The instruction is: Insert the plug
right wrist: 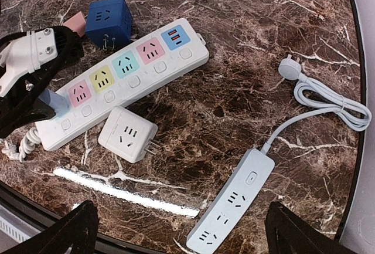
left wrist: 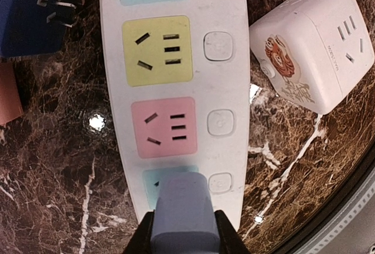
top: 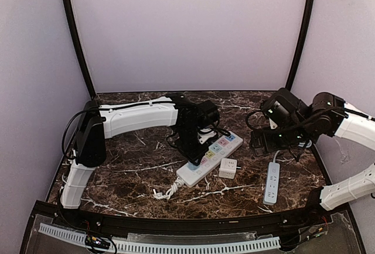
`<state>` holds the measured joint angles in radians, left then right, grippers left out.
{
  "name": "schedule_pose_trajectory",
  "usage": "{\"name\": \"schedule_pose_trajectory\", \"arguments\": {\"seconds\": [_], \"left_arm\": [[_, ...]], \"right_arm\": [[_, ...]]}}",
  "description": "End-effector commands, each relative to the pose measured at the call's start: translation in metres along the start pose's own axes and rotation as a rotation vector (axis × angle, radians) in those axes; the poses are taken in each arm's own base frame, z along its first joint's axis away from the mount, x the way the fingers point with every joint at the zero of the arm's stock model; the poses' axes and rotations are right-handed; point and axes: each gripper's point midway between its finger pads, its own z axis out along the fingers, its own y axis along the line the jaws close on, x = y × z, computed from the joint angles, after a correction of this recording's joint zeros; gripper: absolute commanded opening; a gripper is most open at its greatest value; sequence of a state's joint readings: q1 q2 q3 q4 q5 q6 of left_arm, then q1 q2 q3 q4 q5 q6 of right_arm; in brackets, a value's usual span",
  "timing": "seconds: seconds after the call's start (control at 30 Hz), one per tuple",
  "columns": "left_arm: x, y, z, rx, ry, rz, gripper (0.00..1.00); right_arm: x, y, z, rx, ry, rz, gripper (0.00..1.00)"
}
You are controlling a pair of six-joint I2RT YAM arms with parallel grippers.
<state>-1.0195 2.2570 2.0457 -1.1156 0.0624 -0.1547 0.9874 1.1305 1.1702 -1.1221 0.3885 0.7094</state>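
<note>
A white power strip [left wrist: 231,84] with coloured sockets lies at mid-table, and it also shows in the top view [top: 218,153] and the right wrist view [right wrist: 176,60]. My left gripper [left wrist: 184,233] is shut on a blue-grey plug [left wrist: 181,213]. It holds the plug upright over the teal socket [left wrist: 151,182] at the strip's near end. The plug covers most of that socket, and its prongs are hidden. My right gripper [right wrist: 181,236] is open and empty, raised above the right side of the table [top: 275,139].
A white cube adapter [left wrist: 313,46] lies right of the strip. A blue cube adapter [left wrist: 35,7] and a pink object [left wrist: 9,98] lie on its left. A pale blue power strip [right wrist: 231,208] with a coiled cord [right wrist: 328,98] lies at the right.
</note>
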Motion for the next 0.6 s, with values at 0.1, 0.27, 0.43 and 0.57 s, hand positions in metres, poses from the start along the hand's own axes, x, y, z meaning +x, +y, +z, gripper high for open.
{"name": "schedule_pose_trajectory", "arguments": {"seconds": [0.1, 0.27, 0.43, 0.57], "left_arm": [[0.004, -0.001, 0.003, -0.003, 0.015, -0.014, 0.01], [0.006, -0.002, 0.005, -0.007, 0.019, -0.013, 0.01], [0.008, -0.005, 0.01, -0.017, 0.023, -0.007, 0.01], [0.01, -0.01, 0.016, -0.017, 0.022, -0.004, 0.01]], "right_arm": [[0.001, -0.003, 0.004, 0.01, -0.001, -0.009, 0.99], [0.001, -0.003, 0.004, 0.008, -0.001, -0.007, 0.99], [0.001, -0.002, 0.003, 0.005, 0.0, -0.01, 0.99], [0.0, -0.001, 0.003, 0.002, 0.002, -0.011, 0.99]]}}
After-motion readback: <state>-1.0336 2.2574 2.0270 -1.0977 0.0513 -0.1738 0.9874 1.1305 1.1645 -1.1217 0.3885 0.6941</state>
